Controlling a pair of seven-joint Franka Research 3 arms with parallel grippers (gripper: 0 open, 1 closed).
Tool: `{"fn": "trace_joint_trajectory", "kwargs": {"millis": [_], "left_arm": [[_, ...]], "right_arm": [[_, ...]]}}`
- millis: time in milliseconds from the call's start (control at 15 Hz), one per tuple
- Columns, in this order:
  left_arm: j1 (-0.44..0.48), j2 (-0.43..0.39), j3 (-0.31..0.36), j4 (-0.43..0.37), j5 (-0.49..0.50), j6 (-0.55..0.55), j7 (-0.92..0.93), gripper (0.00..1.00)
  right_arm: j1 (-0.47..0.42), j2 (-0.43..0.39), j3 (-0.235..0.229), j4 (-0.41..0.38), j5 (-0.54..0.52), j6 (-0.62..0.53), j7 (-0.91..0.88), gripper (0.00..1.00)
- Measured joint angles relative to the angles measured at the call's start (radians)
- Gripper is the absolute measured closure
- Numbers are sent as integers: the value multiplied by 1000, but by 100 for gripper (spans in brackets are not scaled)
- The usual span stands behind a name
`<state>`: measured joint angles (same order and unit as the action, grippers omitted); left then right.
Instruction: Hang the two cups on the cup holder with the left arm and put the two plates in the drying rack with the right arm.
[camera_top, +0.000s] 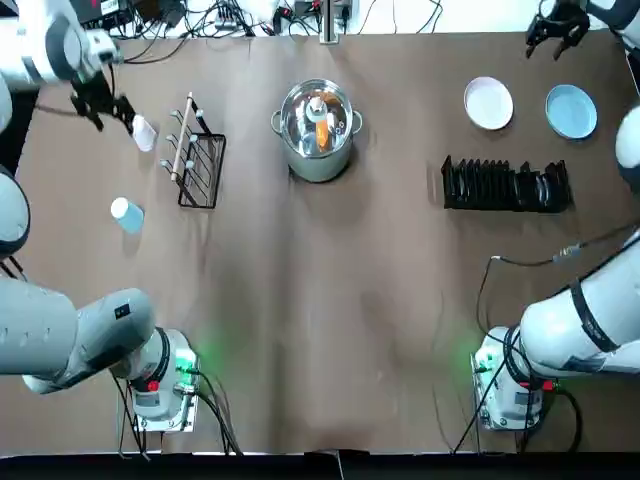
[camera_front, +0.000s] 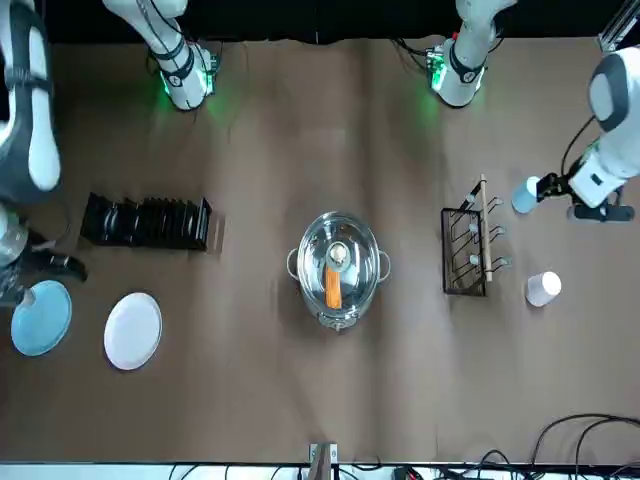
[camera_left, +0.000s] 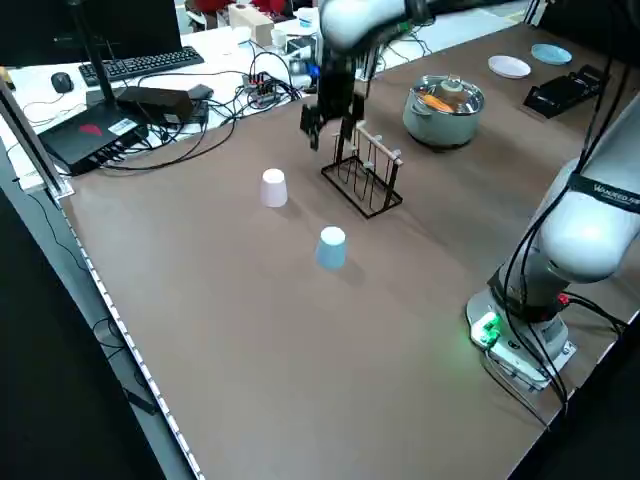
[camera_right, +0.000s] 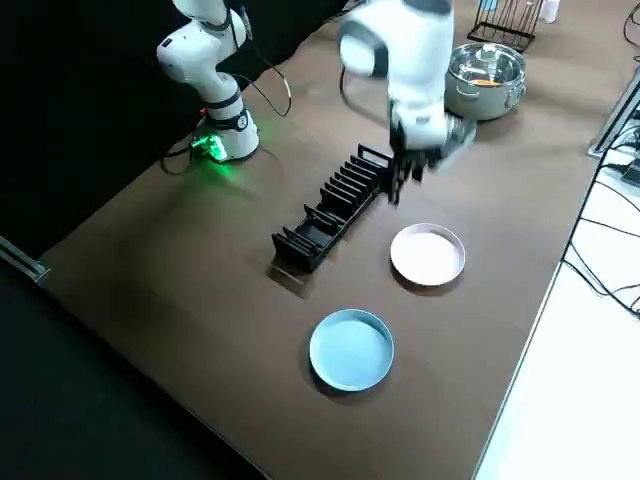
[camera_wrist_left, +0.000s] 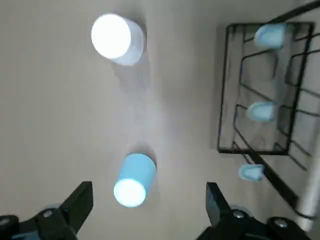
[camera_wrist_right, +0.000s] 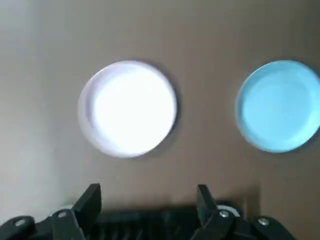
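Observation:
A white cup (camera_top: 143, 132) and a light blue cup (camera_top: 127, 214) stand on the table left of the cup holder (camera_top: 195, 155), whose pegs are bare. My left gripper (camera_wrist_left: 148, 210) hovers open above them, and the light blue cup (camera_wrist_left: 134, 180) shows between its fingers, far below. A white plate (camera_top: 488, 103) and a light blue plate (camera_top: 571, 110) lie flat beyond the drying rack (camera_top: 507, 185). High over the rack's far side, my right gripper (camera_wrist_right: 148, 205) is open and holds nothing. The white plate (camera_wrist_right: 129, 107) and the blue plate (camera_wrist_right: 279, 112) lie ahead of it.
A steel pot (camera_top: 317, 128) with an orange item inside stands mid-table between the cup holder and the rack. Cables and gear line the far edge. Both arm bases (camera_top: 160, 385) sit at the near edge.

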<state>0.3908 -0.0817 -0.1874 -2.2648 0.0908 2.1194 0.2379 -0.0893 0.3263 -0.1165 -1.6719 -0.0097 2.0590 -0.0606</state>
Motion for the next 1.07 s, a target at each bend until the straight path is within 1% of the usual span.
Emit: {"fn": "trace_joint_trajectory", "kwargs": {"millis": [67, 200, 400, 467, 600, 667, 733, 800, 933, 1000, 1067], "left_arm": [[16, -9, 0, -64, 0, 66, 14, 0], [47, -16, -1, -163, 0, 165, 48, 0], [106, -8, -2, -292, 0, 344, 93, 0], [121, 2, -2, -325, 0, 398, 102, 0], [137, 32, -2, -362, 0, 465, 117, 0], [146, 50, -2, -369, 0, 489, 119, 0], [163, 69, -3, -372, 0, 511, 122, 0], [183, 87, -3, -372, 0, 524, 134, 0], [210, 110, -2, -372, 0, 538, 154, 0], [213, 114, -2, -372, 0, 542, 156, 0], [212, 114, -3, -372, 0, 542, 156, 0]], "right_arm": [[-35, 47, -2, 19, -3, 56, -1, 15], [-115, 128, -5, 46, -6, 171, -3, 30], [-244, 225, -7, 62, -7, 351, -86, 30], [-281, 253, -7, 64, -7, 402, -133, 32], [-341, 307, -5, 71, -7, 474, -208, 34], [-360, 330, -4, 80, -7, 488, -225, 37], [-375, 351, -4, 90, -6, 492, -235, 37], [-389, 371, -3, 101, -6, 502, -245, 45], [-414, 410, 3, 128, -6, 523, -260, 50], [-423, 426, 7, 139, -6, 525, -262, 50], [-430, 439, 8, 147, -5, 526, -263, 55]]}}
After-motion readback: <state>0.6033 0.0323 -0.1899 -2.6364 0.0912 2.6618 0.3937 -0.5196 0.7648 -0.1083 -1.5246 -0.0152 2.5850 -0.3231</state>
